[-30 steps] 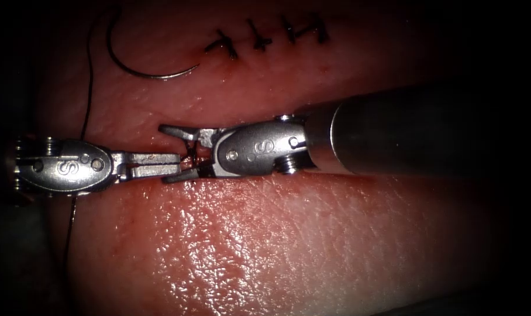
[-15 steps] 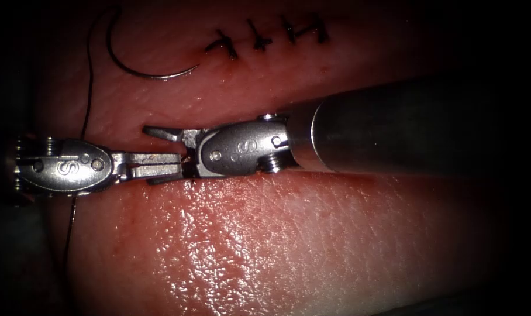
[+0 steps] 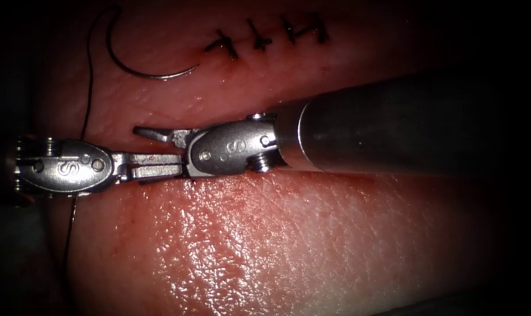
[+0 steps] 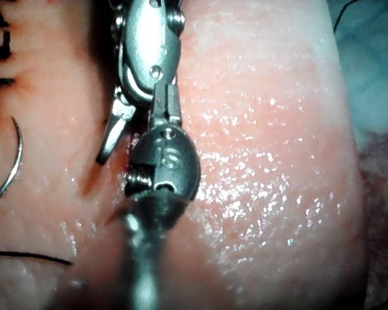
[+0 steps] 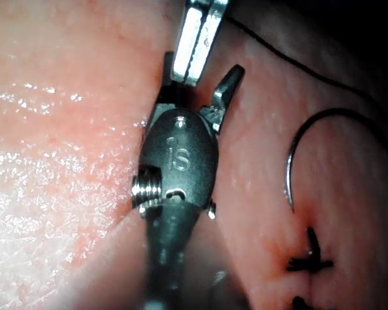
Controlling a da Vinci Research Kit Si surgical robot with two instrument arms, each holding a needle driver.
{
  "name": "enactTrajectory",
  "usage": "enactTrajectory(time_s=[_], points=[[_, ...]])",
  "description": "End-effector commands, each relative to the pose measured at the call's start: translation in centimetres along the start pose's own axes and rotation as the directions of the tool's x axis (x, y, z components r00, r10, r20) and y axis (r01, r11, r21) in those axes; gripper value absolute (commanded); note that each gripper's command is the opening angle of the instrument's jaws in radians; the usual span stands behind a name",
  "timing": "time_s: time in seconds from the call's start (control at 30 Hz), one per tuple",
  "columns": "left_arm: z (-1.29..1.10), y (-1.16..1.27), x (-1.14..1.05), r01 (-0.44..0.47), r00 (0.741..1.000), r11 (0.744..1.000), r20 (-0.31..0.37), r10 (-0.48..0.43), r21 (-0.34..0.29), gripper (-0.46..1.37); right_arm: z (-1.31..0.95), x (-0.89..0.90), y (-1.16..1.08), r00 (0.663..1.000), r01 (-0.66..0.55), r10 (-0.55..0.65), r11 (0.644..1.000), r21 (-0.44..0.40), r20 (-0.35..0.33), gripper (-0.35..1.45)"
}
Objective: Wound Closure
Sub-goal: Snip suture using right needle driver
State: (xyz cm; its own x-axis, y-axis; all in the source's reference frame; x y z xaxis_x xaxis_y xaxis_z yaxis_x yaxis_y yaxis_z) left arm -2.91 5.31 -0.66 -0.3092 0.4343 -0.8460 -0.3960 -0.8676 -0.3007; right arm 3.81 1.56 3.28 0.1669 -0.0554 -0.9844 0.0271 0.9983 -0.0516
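I see my left tool [image 3: 160,165] with jaws together on nothing I can make out, tip to tip with my right tool [image 3: 154,153], whose jaws stand apart and straddle the left tips. The needle [image 3: 138,62] lies free on the tissue [image 3: 265,234], well beyond both jaws, its thread [image 3: 89,88] trailing past the left wrist.

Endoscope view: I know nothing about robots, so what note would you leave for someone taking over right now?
Left claw: jaws shut, nothing visible in them.
Right claw: jaws open around the left claw's tip, holding nothing.
Needle: lying free on the tissue, left of the stitches, not in it; thread trails down from it.
Done: at least four stitches.
Left: can't tell how much cut remains open.
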Motion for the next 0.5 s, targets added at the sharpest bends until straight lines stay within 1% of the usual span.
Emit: enactTrajectory(time_s=[0.03,0.5], points=[[0.00,0.00,0.00,0.000,1.000,1.000,0.000,0.000,-0.004,-0.35,0.00,-0.01,0.00,1.000,0.001,-0.001,1.000,0.001,0.001,1.10],[0.00,0.01,0.00,0.000,1.000,1.000,-0.001,0.000,-0.006,-0.35,0.06,0.01,-0.01,1.000,0.003,-0.003,1.000,-0.004,-0.003,1.09]])
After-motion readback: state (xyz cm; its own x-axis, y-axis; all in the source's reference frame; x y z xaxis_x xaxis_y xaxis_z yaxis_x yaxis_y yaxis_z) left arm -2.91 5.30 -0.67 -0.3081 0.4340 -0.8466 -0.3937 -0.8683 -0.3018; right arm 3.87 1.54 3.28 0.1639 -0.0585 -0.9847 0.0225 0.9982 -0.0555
